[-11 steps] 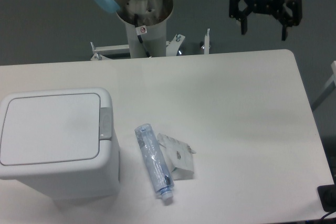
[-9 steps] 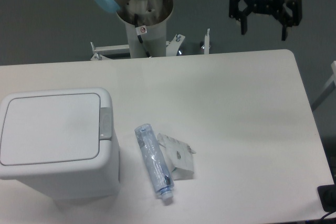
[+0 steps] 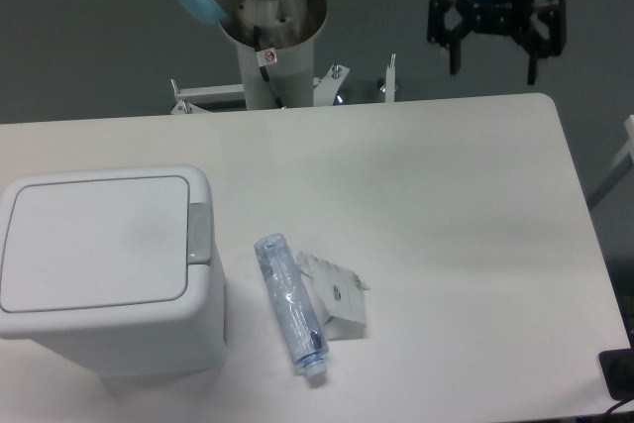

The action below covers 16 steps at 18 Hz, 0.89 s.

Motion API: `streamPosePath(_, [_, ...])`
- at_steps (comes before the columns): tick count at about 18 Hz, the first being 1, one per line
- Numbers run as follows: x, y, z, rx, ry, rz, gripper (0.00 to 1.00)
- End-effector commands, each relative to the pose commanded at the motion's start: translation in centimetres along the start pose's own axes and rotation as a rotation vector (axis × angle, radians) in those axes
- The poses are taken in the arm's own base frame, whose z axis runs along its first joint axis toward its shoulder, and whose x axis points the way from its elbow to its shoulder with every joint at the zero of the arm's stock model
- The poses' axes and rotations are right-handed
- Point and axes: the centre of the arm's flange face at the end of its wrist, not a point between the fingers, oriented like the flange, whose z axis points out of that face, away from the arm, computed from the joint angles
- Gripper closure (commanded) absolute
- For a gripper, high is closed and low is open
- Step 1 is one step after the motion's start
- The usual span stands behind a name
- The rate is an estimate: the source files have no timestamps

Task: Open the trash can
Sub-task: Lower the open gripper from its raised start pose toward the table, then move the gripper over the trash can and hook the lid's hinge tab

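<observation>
Over the last half second the gripper (image 3: pixel 492 58) had shifted only a little, sliding a touch down the picture in the upper right of the frame, above the far edge of the surface (image 3: pixel 446 205). Its fingers (image 3: pixel 456 52) were spread wide and held nothing. Nothing else had moved.

The trash can (image 3: pixel 104 274) stood at the lower left of the frame, its flat lid (image 3: pixel 94 242) down and closed, with the small grey latch button (image 3: pixel 199 233) on the lid's right-hand edge. The gripper was well apart from it, across almost the whole width of the picture.

A clear plastic bottle (image 3: pixel 289 306) lay on its side just right of the trash can, touching or overlapping a crumpled bit of white packaging (image 3: pixel 337 296) beside it. Neither had been disturbed.

By my reading, the task had barely begun: the small drift looked like the start of a move toward the can, and the lid was not yet opened. The arm would have to cross the surface and come down on the grey button, keeping clear of the bottle close by
</observation>
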Motion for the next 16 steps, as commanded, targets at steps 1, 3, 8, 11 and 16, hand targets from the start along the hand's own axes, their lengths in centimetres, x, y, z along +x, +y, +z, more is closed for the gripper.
streamPosePath(1, [0.2,-0.8,0.1,0.025,0.016,-0.056,0.0])
streamPosePath(3, [1.0,-3.1,0.3,0.068,0.054,-0.176,0.0])
streamPosePath(8, [5.9,-10.0,1.6,0.122,0.174,-0.366,0.0])
streamPosePath(11, [9.0,-12.9,2.1,0.134,0.248,-0.433,0.0])
streamPosePath(16, [13.1,-15.0,4.1,0.112,0.368,-0.523,0.0])
